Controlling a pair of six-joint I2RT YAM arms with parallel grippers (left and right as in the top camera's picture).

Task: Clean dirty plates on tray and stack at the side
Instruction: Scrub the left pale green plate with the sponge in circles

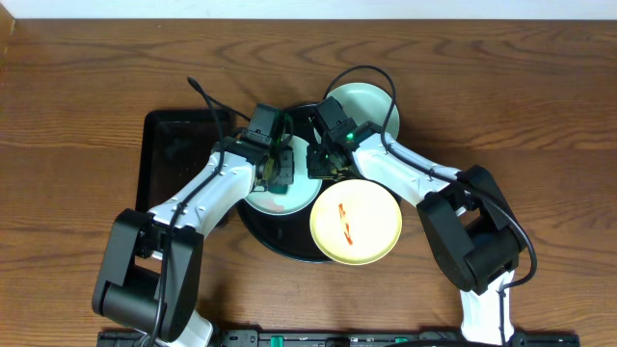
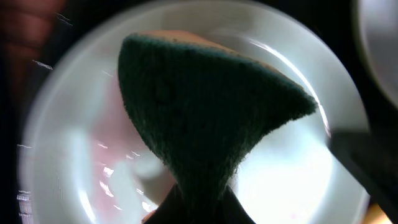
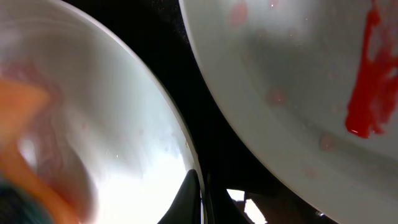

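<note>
The round black tray (image 1: 275, 241) holds a pale mint plate (image 1: 289, 202) with faint pink smears and a pale yellow plate (image 1: 355, 222) with a red smear. My left gripper (image 1: 280, 173) is shut on a green-and-orange sponge (image 2: 205, 106) and presses it on the mint plate (image 2: 298, 168). My right gripper (image 1: 325, 162) is shut on that plate's rim (image 3: 124, 124), one finger on each side (image 3: 200, 199). The yellow plate (image 3: 298, 93) lies just beside it. A second mint plate (image 1: 374, 108) lies at the tray's back right edge.
A rectangular black tray (image 1: 178, 154) lies left of the round one, partly under my left arm. Bare wood-grain tabletop (image 1: 521, 116) lies to the right and far left. Black cables loop over the back of the round tray.
</note>
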